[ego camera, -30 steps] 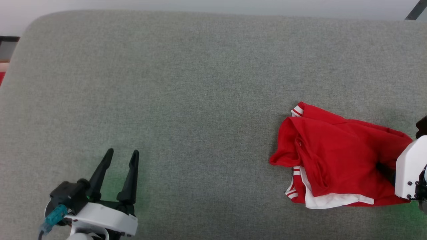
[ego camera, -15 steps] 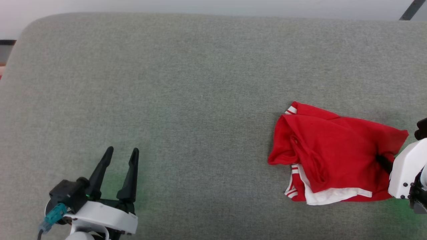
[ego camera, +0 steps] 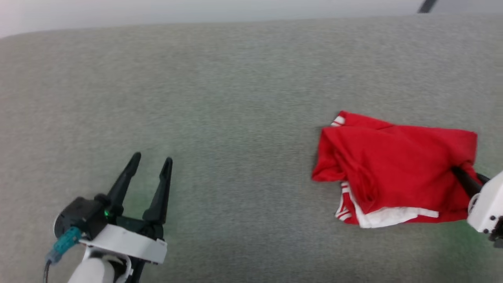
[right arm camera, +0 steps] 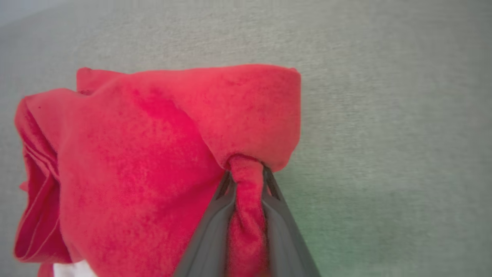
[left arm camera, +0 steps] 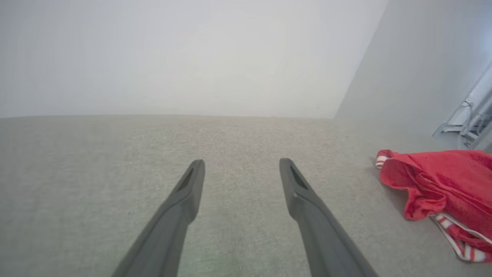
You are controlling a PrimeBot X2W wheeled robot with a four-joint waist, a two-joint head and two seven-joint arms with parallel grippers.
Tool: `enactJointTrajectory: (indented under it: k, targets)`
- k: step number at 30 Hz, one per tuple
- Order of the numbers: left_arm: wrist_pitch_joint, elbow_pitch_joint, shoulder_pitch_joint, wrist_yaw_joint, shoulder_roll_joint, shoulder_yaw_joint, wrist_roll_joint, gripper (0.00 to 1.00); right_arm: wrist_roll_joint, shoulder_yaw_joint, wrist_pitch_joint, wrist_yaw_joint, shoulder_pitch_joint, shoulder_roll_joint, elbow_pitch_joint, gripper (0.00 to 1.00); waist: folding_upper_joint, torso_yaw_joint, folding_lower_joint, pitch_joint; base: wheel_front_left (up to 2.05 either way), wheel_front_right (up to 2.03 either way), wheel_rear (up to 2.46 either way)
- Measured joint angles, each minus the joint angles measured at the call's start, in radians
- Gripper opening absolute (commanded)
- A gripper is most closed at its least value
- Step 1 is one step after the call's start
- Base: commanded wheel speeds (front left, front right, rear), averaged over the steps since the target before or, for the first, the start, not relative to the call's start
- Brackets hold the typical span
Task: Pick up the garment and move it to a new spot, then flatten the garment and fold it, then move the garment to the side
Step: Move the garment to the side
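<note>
Head view, task's thing: the garment (ego camera: pixel 393 165) lies bunched on the right part of the grey surface (ego camera: pixel 235 98), plain red upward, with a white sleeve end and striped trim at its near edge.
Head view, right hand (ego camera: pixel 461 177): at the garment's right end, one dark finger running into the cloth.
Head view, left hand (ego camera: pixel 152 157): near the lower left, fingers spread, holding nothing, well apart from the garment.
Left wrist view: my two fingers stand apart over bare surface; the garment (left arm camera: pixel 442 181) lies far off to one side.
Right wrist view: my fingers are pressed on a twisted tuft of the red cloth (right arm camera: pixel 153 154), and the rest hangs from that pinch as a rumpled mass.
Step in hand: I judge this is a moving step, probably the first, since the garment is rumpled and not flattened.
Next move calls for: keeping the pinch firm, lifting enough that the cloth does not drag, and setting it where both hands can reach to spread it.
Against a second ago: the whole head view has shifted, so the camera moved. My white wrist casing then covered the garment's right edge; now it sits off the cloth, the finger is bare, and the right end is drawn toward the pinch.
</note>
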Motion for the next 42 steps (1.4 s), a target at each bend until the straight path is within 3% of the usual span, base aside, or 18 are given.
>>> enactJointTrajectory:
  k: [9, 19, 25, 30, 42]
  targets:
    - [0.0, -0.042, -0.072, 0.0, 0.05, -0.038, 0.004, 1.0, -0.034, -0.107, -0.098, 0.0, 0.004, -0.005, 0.001, 0.0, 0.0, -0.12, 0.0, 0.021, 0.0, 0.0, 0.0]
    - [0.0, -0.091, -0.155, 0.0, 0.115, -0.077, 0.006, 1.0, -0.132, -0.204, -0.204, 0.0, -0.152, -0.035, 0.108, 0.0, 0.0, -0.195, 0.0, 0.089, 0.0, 0.0, 0.0]
    - [0.0, -0.118, -0.174, 0.0, 0.18, -0.07, 0.003, 1.0, -0.222, -0.179, -0.28, 0.0, -0.281, -0.09, 0.18, 0.0, 0.0, -0.208, 0.0, 0.144, 0.0, 0.0, 0.0]
    - [0.005, -0.147, -0.188, 0.0, 0.221, -0.049, -0.001, 1.0, -0.271, -0.108, -0.34, 0.0, -0.383, -0.162, 0.322, 0.0, 0.0, -0.205, 0.0, 0.182, 0.0, 0.0, 0.0]
    - [0.028, -0.227, -0.193, 0.011, 0.265, -0.023, -0.002, 1.0, -0.378, -0.043, -0.468, 0.0, -0.511, -0.207, 0.579, 0.0, 0.0, -0.184, 0.0, 0.236, 0.0, 0.0, 0.0]
